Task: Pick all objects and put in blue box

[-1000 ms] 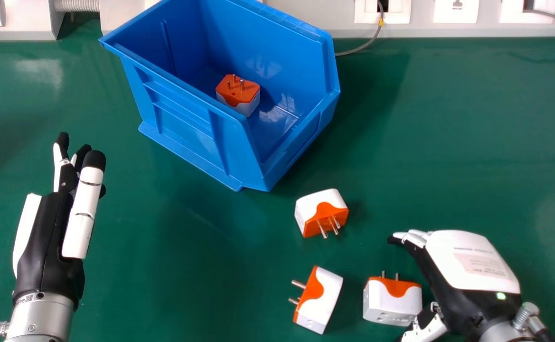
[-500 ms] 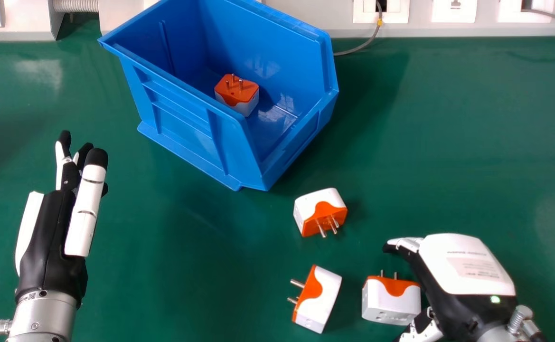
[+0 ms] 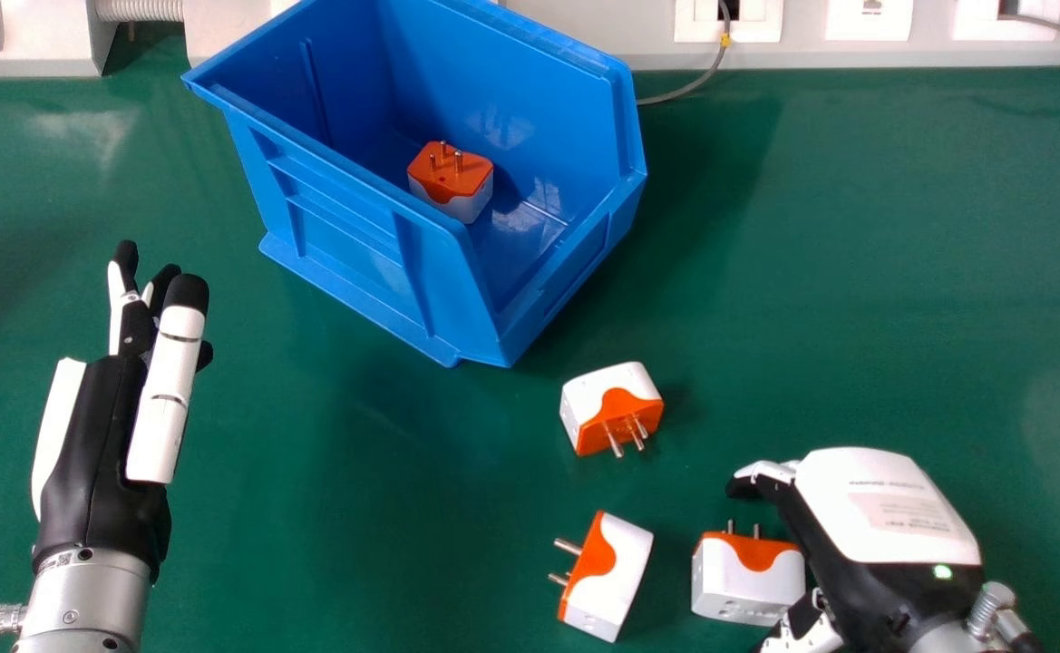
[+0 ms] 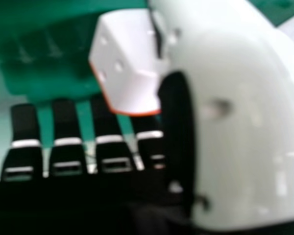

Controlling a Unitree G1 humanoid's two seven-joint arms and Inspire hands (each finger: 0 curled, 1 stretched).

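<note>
In the head view my right hand is at the lower right, palm down beside a white-and-orange adapter. The right hand view has that adapter between the thumb and the loosely bent fingers of my right hand, not gripped. Two more adapters lie on the table, one left of the first and another farther back. A fourth adapter sits prongs up inside the blue box. At the left, my left hand is open and holds nothing.
The green table stretches around the box. Along its back edge run a pale rail with sockets and a grey cable that ends behind the box's right side.
My right hand has moved slightly left and toward the robot, and its fingertips have bent down more. My left hand has shifted a little forward and right. The adapters stay where they were.
</note>
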